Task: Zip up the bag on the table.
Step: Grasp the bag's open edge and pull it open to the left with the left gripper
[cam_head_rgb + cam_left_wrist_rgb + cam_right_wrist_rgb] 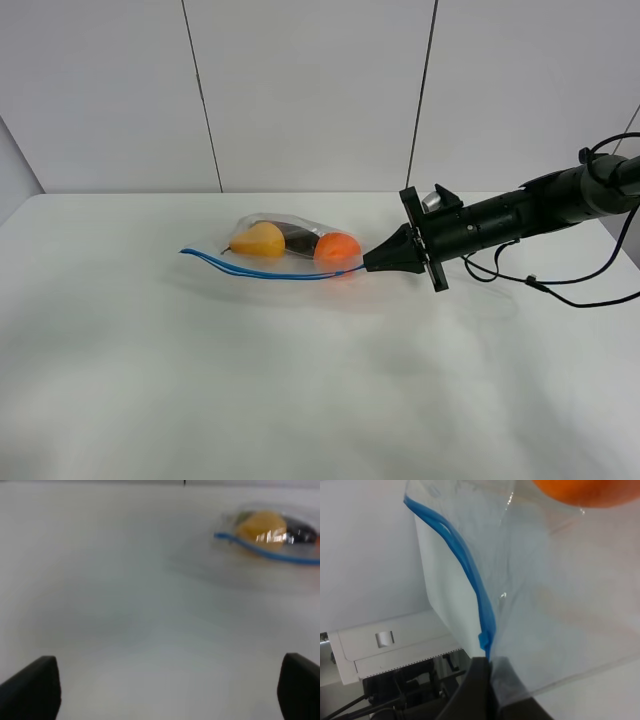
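The clear bag (285,243) lies on the white table (200,380), holding a yellow pear (258,240), a dark item (298,238) and an orange (337,247). Its blue seal strip (270,272) runs along the near edge and gapes at its left end. My right gripper (368,265) is shut on the strip's right end. The right wrist view shows the strip (470,570) running into the pinched jaws of this gripper (489,664). My left gripper (165,687) is open and empty, with the bag (272,535) well ahead of it. The left arm is outside the exterior view.
Black cables (560,285) trail on the table beneath the right arm. A pale panelled wall (300,90) stands behind the table's far edge (150,194).
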You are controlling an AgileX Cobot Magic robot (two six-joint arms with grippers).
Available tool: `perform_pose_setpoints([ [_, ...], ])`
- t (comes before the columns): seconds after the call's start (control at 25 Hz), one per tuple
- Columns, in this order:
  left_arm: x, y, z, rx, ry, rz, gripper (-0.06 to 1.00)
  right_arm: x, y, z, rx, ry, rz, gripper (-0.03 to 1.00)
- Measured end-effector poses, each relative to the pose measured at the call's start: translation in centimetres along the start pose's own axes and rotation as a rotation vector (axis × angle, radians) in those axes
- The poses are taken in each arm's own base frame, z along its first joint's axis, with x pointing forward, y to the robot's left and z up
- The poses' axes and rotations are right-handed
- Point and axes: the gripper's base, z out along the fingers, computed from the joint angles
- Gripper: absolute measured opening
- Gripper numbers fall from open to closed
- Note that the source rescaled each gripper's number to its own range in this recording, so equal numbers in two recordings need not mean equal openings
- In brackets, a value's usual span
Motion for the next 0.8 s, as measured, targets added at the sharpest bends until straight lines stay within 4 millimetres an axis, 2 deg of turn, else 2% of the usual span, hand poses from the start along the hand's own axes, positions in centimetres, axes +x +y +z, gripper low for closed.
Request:
perform_pose_setpoints([
  [0.12,-3.7,0.2,0.5,-0.002,-0.003,-0.003,1.00,0.0,0.0,0.0,0.000,0.000,0.000,0.00],
  [0.24,-7.8,0.4,2.0,0.002,0.036,-0.009,1.00,0.0,0.0,0.0,0.000,0.000,0.000,0.00],
  [0.4,-12.7,0.6,5.6,0.027,0.104,-0.007,1.00,0.0,0.0,0.0,0.000,0.000,0.000,0.00],
  [0.48,-14.4,0.7,8.2,0.048,0.148,0.025,1.00,0.0,0.0,0.0,0.000,0.000,0.000,0.00],
  [0.6,-16.1,0.8,12.0,0.079,0.186,0.156,1.00,0.0,0.0,0.0,0.000,0.000,0.000,0.00],
  [0.8,-16.4,0.9,17.2,0.154,0.202,0.541,1.00,0.0,0.0,0.0,0.000,0.000,0.000,0.00],
])
